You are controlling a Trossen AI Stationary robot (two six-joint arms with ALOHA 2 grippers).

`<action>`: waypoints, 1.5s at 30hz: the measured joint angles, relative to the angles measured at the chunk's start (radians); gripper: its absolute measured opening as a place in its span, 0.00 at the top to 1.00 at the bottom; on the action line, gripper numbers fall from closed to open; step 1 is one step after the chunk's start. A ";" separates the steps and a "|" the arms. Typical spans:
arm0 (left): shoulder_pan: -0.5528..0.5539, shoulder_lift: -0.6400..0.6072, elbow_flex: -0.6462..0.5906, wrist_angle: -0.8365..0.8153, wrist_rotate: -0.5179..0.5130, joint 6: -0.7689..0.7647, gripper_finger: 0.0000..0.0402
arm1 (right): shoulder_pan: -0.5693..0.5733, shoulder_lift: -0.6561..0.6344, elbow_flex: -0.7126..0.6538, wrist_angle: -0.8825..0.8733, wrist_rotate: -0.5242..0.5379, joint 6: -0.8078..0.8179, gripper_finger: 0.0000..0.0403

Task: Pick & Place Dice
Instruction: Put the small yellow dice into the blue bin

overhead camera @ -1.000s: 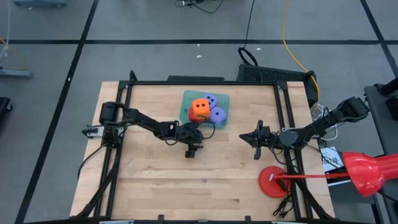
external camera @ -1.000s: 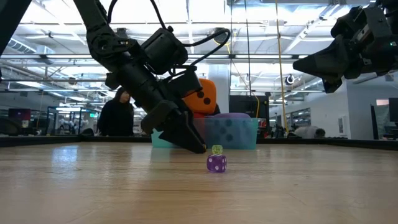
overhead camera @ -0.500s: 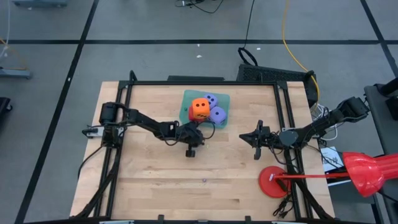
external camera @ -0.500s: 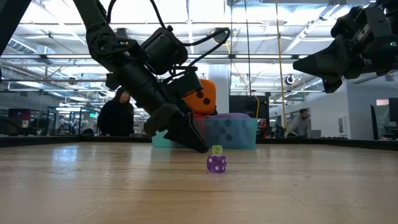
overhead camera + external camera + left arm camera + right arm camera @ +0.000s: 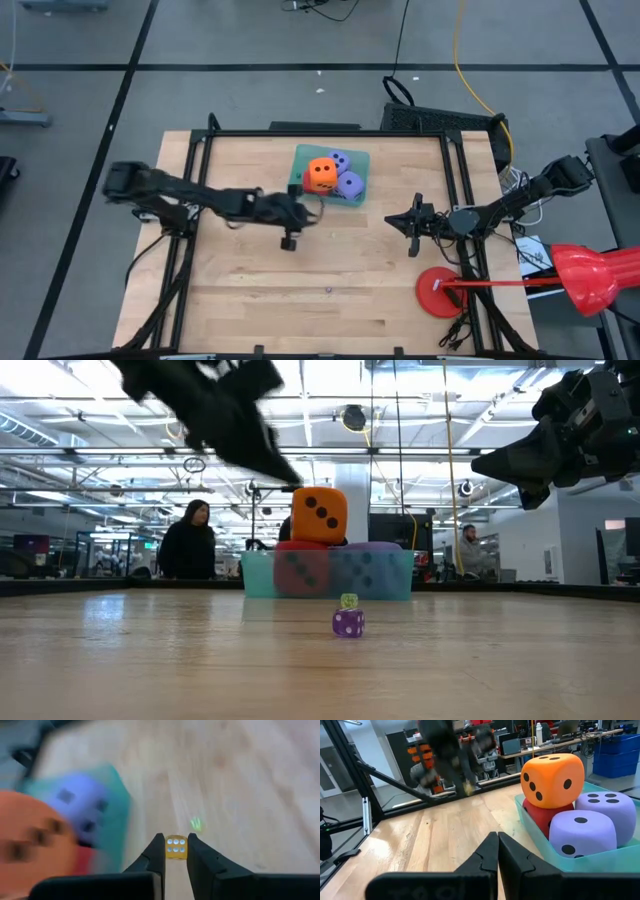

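A teal tray (image 5: pixel 300 172) at the table's far middle holds the big dice: an orange one (image 5: pixel 320 175) on top of a red one (image 5: pixel 300 565), with two purple-blue ones (image 5: pixel 582 832) beside them. My left gripper (image 5: pixel 176 851) hangs high above the table, near the tray's near-left corner, shut on a small yellow die (image 5: pixel 176 846). A small purple die (image 5: pixel 348 623) and a small green one (image 5: pixel 348 601) lie on the wood. My right gripper (image 5: pixel 497 845) waits shut at the table's right, pointing level toward the tray. My left gripper pinches the small yellow die by two opposite sides (image 5: pixel 168 848) between its two fingers, right at their free ends. The fingers slant downward. The die is lifted clear of the table, with a pip face turned toward the wrist camera.
A red round disc (image 5: pixel 437 291) lies near the right front, with a red tool (image 5: pixel 590 275) reaching over it from the right. Black frame rails (image 5: pixel 200 200) run along the table's sides. People (image 5: pixel 190 545) stand in the room behind.
My left gripper has risen from the tabletop beside the tray to well above it and has drawn a little toward the table's left edge. The dice on the table and in the tray have stayed in place.
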 joint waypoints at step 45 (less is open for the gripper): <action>0.231 -1.046 -0.626 0.168 -0.107 -0.206 0.88 | 0.000 0.000 0.000 0.045 0.006 -0.015 0.99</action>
